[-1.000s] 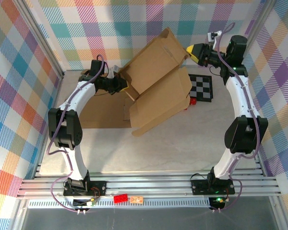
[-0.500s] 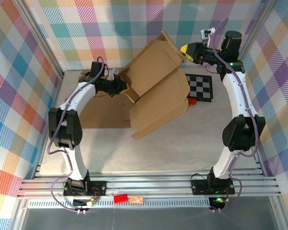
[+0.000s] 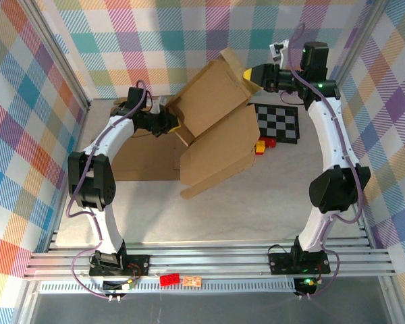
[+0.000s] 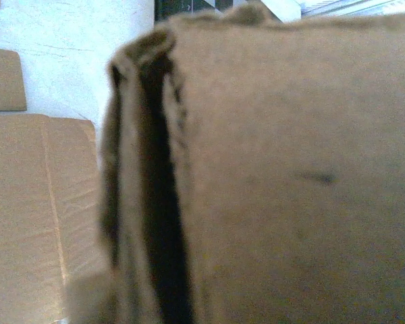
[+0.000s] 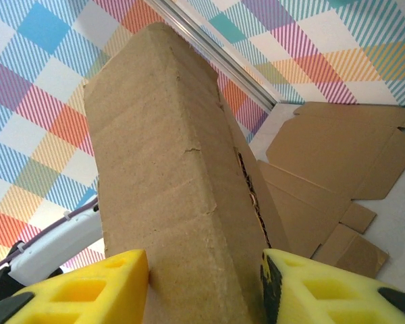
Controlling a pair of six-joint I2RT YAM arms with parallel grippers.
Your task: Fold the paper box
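Pinching the paper box [image 3: 216, 128] with my left gripper [image 3: 169, 123], right gripper [image 3: 251, 74] straddling its flap [image 5: 169, 155], hold unclear. Beside it: one checkered mat [image 3: 279, 123], two blocks [image 3: 261, 146].

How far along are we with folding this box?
Done: the box is tilted up, its panels partly folded. In hand: the left gripper clamps its left edge; the right gripper straddles the top flap. Left: square the walls and close the flaps.

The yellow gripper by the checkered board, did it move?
Yes. The right gripper slid left: it was above the checkered board, now it is past the board's left edge, at the cardboard box.
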